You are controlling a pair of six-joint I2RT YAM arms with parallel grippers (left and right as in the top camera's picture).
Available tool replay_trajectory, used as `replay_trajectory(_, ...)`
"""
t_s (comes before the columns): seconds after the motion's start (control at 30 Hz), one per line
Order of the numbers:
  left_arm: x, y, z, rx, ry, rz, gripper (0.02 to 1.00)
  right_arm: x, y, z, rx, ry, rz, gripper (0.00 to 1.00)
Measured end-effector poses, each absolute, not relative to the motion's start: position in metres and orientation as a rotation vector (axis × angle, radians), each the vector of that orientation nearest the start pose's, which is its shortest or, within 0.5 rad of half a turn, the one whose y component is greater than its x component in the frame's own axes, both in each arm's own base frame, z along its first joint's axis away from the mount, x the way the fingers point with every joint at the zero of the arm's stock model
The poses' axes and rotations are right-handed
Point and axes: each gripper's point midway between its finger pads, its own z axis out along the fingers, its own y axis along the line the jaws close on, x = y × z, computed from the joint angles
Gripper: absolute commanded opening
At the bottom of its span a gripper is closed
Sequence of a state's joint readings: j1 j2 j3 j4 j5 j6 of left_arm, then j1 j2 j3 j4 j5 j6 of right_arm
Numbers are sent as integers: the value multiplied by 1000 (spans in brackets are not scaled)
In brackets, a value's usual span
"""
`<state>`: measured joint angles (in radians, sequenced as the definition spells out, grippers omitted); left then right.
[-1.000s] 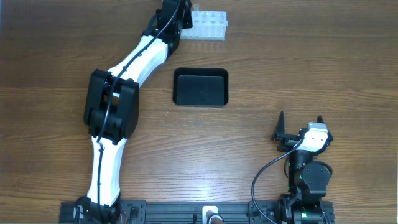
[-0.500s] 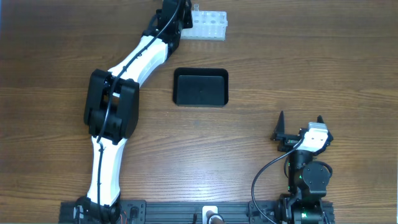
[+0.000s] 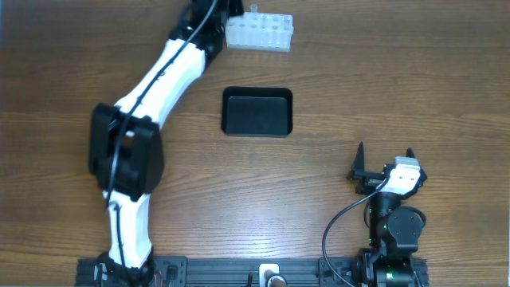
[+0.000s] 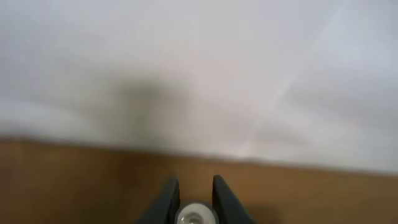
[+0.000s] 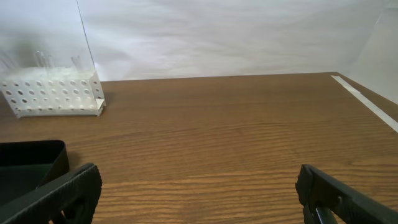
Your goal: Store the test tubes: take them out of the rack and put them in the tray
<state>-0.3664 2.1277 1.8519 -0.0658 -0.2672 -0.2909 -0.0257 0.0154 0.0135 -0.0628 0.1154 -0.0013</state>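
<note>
The clear test tube rack (image 3: pixel 261 33) stands at the table's far edge, with one tube (image 3: pixel 253 10) sticking up from it; the right wrist view shows the rack (image 5: pixel 53 93) with a few tubes in it. My left gripper (image 4: pixel 196 186) is lifted at the rack's left end, shut on the round top of a test tube (image 4: pixel 196 217). The black tray (image 3: pixel 256 92) lies in the middle of the table and holds nothing. My right gripper (image 3: pixel 385 153) stands open near its base, far from both, with nothing between its fingers (image 5: pixel 68 190).
A white wall rises behind the table's far edge (image 5: pixel 217 76). Bare wood lies all around the tray and between it and the right arm. The left arm (image 3: pixel 159 80) stretches diagonally across the left half of the table.
The left arm has swung to the left and its elbow has shifted left, uncovering the rack's left end. The right arm has not moved.
</note>
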Motion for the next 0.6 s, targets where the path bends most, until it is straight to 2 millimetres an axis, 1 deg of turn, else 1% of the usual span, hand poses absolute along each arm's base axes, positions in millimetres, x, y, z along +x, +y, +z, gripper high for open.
replay_trajectory(0.03, 607, -185, 268, -107, 1871, -198, 40, 245, -26, 161, 108, 1633, -115, 991)
replay_trajectory(0.1, 594, -179, 316, -109, 1794, -216, 40, 245, -26, 161, 109, 1633, -115, 993)
replay_trajectory(0.13, 585, -177, 341, -109, 1756, -226, 42, 245, -26, 161, 109, 1632, -115, 991)
replay_trajectory(0.17, 576, -175, 362, -110, 1727, -236, 42, 245, -26, 161, 109, 1633, -114, 991)
replay_trajectory(0.23, 554, -170, 399, -107, 1693, -246, 40, 245, -26, 161, 108, 1633, -115, 993)
replay_trajectory(0.27, 545, -169, 406, -103, 1697, -245, 42, 245, -26, 161, 109, 1632, -115, 993)
replay_trajectory(0.3, 532, -169, 414, -91, 1715, -243, 40, 245, -26, 161, 109, 1633, -115, 993)
replay_trajectory(0.33, 519, -171, 416, -75, 1746, -238, 42, 245, -26, 161, 108, 1633, -115, 991)
replay_trajectory(0.37, 509, -175, 414, -55, 1782, -235, 40, 245, -26, 161, 108, 1633, -115, 993)
replay_trajectory(0.43, 487, -187, 400, -4, 1875, -224, 40, 245, -26, 161, 109, 1633, -114, 991)
replay_trajectory(0.5, 467, -203, 376, 53, 1990, -218, 42, 245, -26, 161, 108, 1633, -115, 993)
replay_trajectory(0.57, 447, -217, 339, 90, 2136, -203, 42, 245, -26, 161, 108, 1633, -115, 991)
replay_trajectory(0.6, 440, -220, 323, 93, 2199, -192, 42, 245, -26, 161, 108, 1633, -115, 991)
